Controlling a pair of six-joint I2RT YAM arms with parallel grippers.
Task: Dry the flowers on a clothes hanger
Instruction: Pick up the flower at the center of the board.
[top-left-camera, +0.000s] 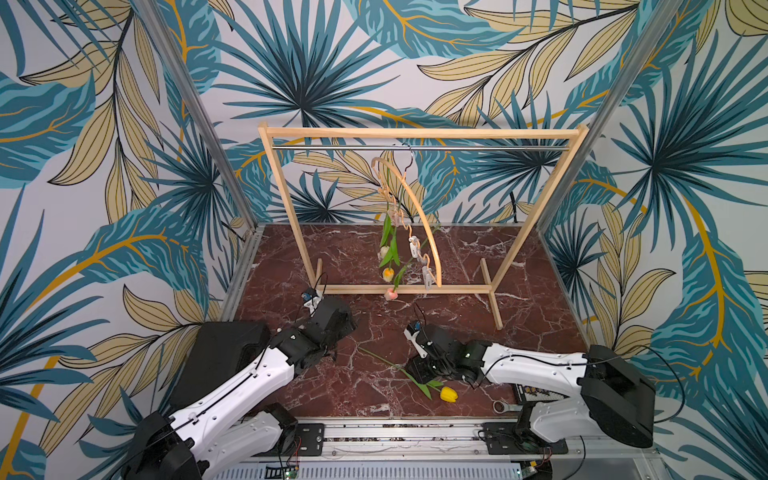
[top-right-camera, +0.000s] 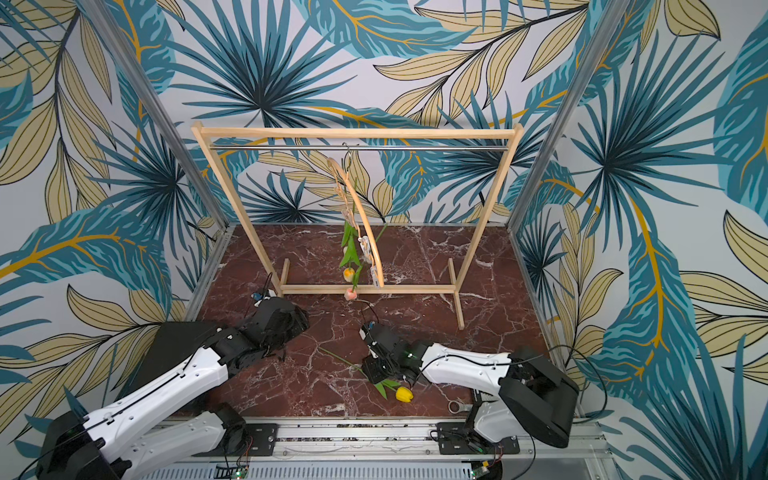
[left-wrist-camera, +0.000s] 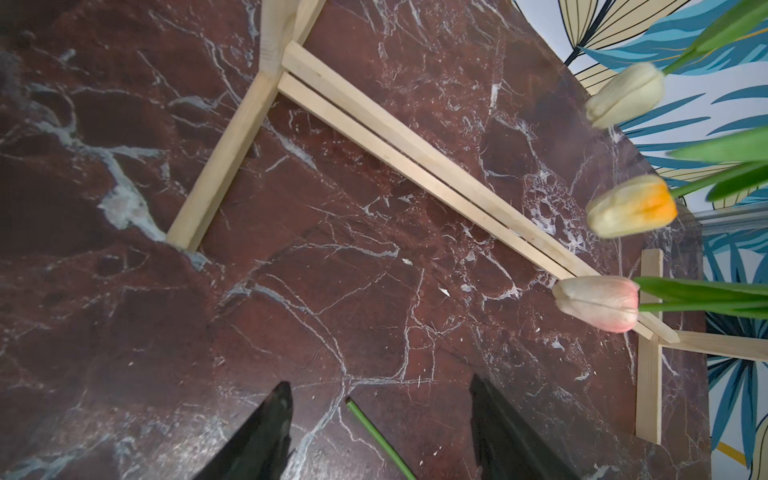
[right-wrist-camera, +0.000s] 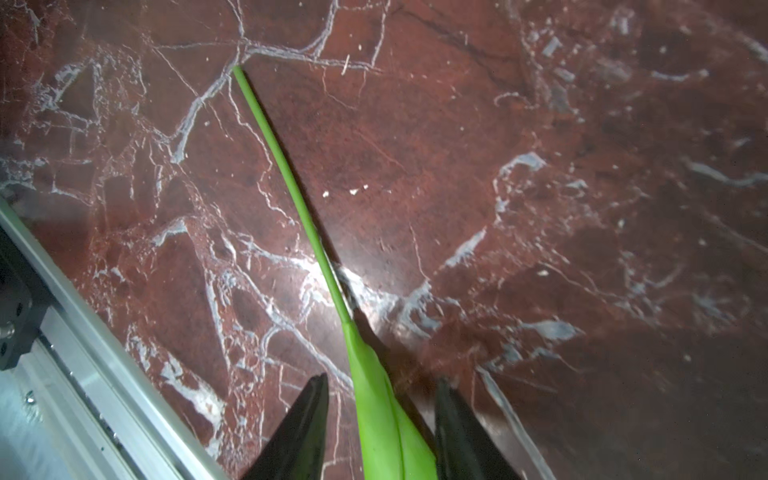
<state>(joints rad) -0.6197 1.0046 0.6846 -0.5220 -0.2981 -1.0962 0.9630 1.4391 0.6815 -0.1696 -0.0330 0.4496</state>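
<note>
Yellow tulip (top-left-camera: 448, 394) lies flat on the marble table (top-left-camera: 540, 311), well apart from the hanger (top-left-camera: 424, 219), both the right gripper (right-wrist-camera: 381, 378) astride its leaf (right-wrist-camera: 384, 424) and the left gripper (left-wrist-camera: 380, 380) over its stem tip (left-wrist-camera: 351, 402) seemingly spread and gripping nothing, so closing on that slick leaf may squirt it free.

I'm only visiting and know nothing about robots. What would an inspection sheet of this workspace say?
Surface: red-brown marble tabletop.
Job's things: cream tulip, orange-yellow tulip and pink tulip hang heads-down on the clothes hanger; yellow tulip lies on the tabletop.
Clutter: metal wrench near front edge.
End effectors: left end effector open over the stem tip; right end effector open astride its leaf.
Cables: black cable loops off the right arm.
Surroundings: wooden rack, leaf-patterned walls.
</note>
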